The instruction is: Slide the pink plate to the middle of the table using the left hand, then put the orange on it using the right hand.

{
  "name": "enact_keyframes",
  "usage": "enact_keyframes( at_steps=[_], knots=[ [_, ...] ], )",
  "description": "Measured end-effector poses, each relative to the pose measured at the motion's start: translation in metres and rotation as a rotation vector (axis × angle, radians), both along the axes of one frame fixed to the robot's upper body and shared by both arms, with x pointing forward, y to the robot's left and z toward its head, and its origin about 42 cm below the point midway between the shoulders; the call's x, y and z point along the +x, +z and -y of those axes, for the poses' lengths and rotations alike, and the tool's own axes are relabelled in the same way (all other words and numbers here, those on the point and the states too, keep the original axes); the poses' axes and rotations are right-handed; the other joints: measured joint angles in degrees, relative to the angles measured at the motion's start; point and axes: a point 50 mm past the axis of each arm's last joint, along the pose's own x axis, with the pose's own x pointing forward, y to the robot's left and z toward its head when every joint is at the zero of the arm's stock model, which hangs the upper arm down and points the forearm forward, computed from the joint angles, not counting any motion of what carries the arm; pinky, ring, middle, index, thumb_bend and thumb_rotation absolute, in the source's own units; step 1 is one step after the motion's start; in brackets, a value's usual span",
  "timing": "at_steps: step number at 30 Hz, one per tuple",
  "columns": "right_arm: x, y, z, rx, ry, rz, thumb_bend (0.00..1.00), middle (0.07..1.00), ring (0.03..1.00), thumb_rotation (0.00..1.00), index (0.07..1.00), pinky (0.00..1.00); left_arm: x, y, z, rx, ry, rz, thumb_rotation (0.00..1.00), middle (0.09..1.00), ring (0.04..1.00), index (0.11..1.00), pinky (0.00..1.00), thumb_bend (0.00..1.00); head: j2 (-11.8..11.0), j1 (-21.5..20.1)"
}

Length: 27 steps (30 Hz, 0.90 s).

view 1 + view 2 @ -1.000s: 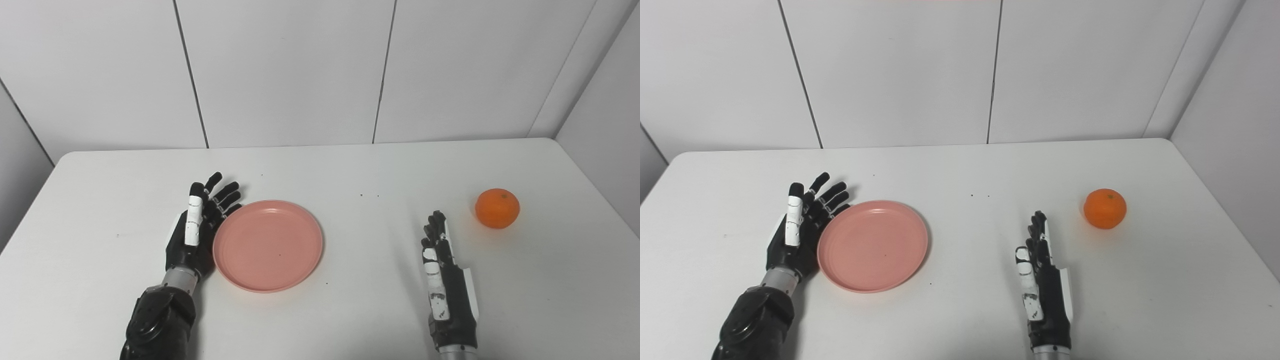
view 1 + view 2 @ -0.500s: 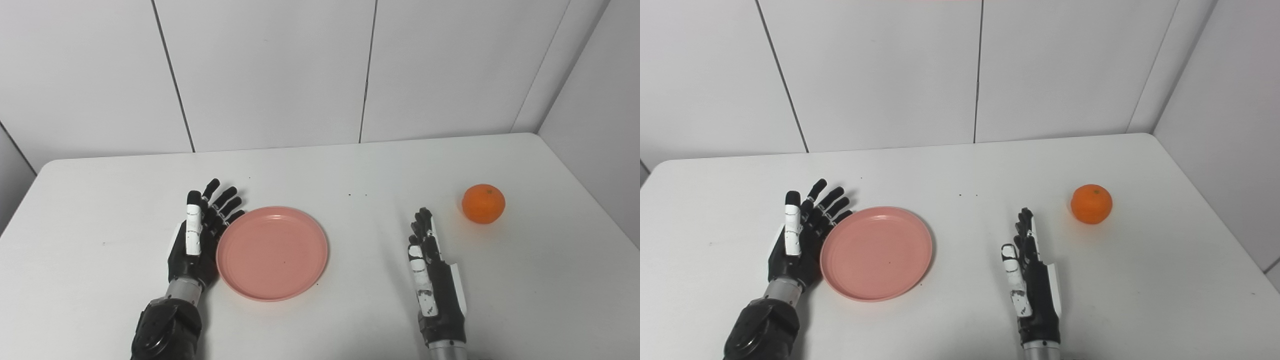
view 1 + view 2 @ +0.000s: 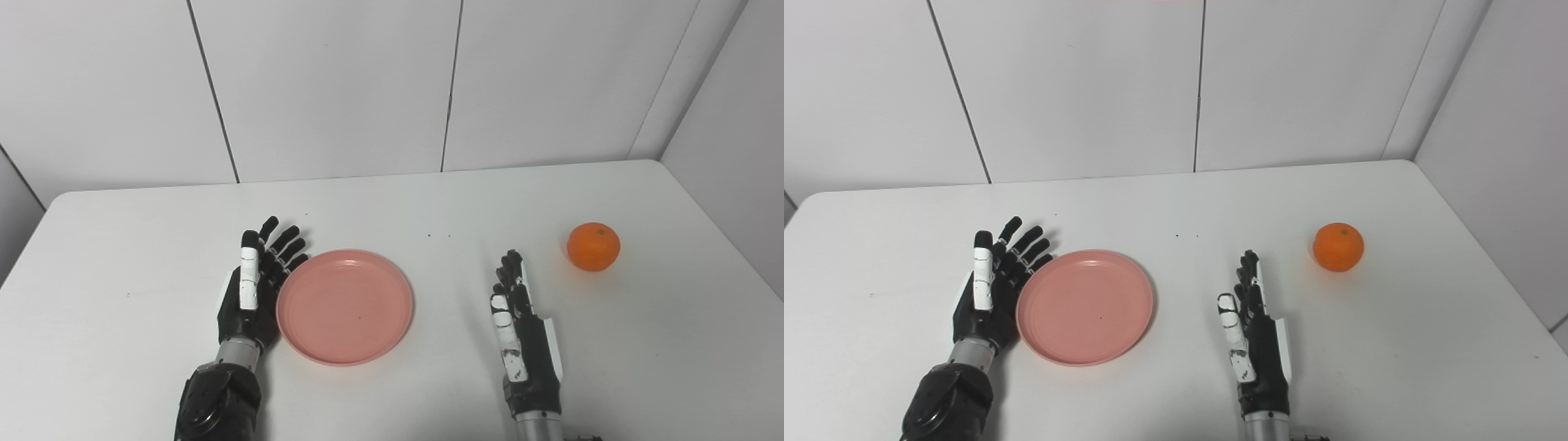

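A round pink plate (image 3: 345, 305) lies flat on the white table (image 3: 392, 202), a little left of its middle. My left hand (image 3: 252, 293) stands edge-on against the plate's left rim, open, with its fingers spread and pointing away from me. An orange (image 3: 593, 246) sits by itself toward the table's right side. My right hand (image 3: 520, 334) rests open on the table between the plate and the orange, fingers straight and pointing forward, a hand's length short of the fruit and holding nothing.
White wall panels (image 3: 343, 86) rise behind the table's far edge, and a side wall (image 3: 735, 122) closes in on the right. A few small dark specks (image 3: 438, 235) dot the tabletop beyond the plate.
The left hand has pushed the pink plate a short way to the right. The right hand stays where it was, open. The camera has also shifted, moving the whole picture.
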Motion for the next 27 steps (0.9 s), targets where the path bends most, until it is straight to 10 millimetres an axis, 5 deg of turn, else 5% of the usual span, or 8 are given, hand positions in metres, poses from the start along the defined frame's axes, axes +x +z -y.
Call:
enact_keyframes(
  at_steps=[14,27],
  knots=[
    [0.002,0.000,-0.003,0.007,0.005,0.001,0.80,1.000,1.000,0.87,1.000,1.00,-0.007,0.000,0.026,-0.011,-0.032,-0.010,0.80,0.823,0.816,0.899,0.79,0.90,-0.6,-1.9],
    [0.005,0.001,-0.004,-0.030,-0.022,0.002,0.75,1.000,1.000,0.86,0.961,1.00,-0.007,-0.001,0.029,-0.014,-0.034,-0.012,0.82,0.839,0.824,0.911,0.78,0.88,-1.1,-2.7]
  ],
)
